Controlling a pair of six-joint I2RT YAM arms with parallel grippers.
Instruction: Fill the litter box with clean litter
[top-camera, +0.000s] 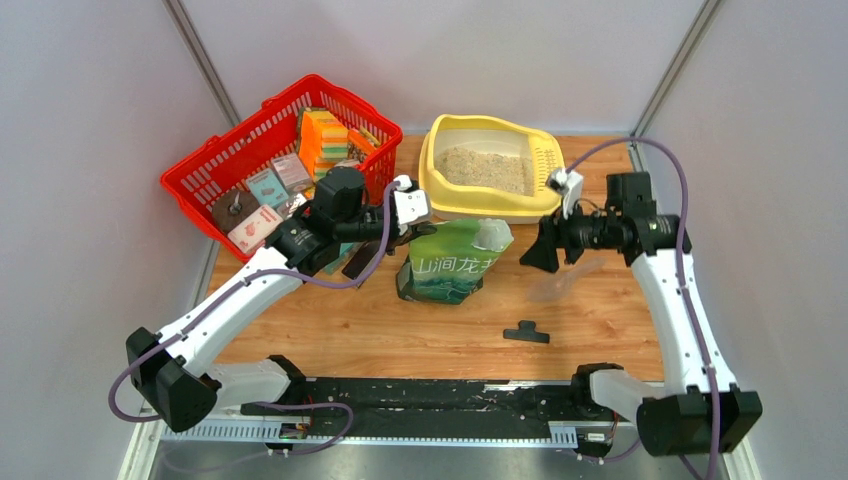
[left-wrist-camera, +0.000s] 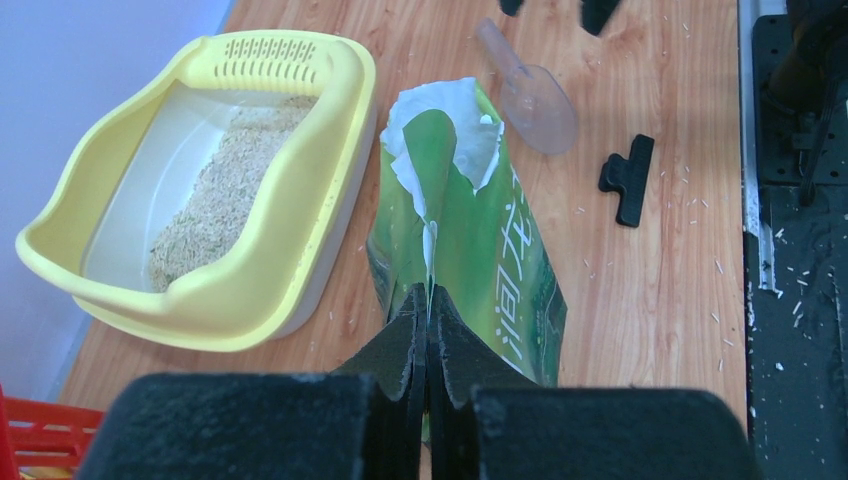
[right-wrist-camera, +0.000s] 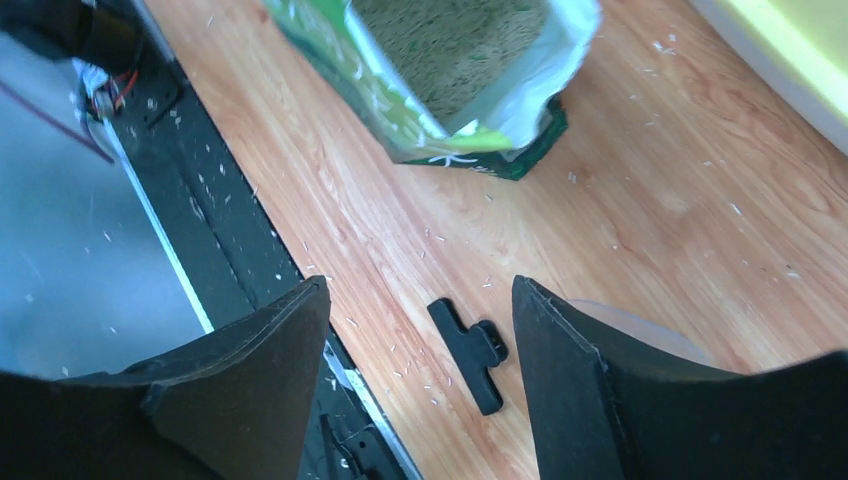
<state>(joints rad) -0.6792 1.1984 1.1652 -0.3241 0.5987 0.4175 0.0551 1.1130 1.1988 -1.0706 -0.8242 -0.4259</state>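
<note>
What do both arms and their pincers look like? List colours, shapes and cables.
The left arm and right arm have white shells, black joints and black bases. A purple cable loops along each. The left pincer and right pincer have matte black, wedge-shaped fingers.

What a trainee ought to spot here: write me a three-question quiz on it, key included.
1. Short answer: what lies inside the litter box?
2. True or false: the right gripper holds the clear scoop.
3. Pick one: the left gripper is shut on A) the green bag, B) the black clip, C) the red basket.

Key: 1. clean litter, covering part of the basin; 2. false, its jaws stand open with nothing between them; 3. A.
</note>
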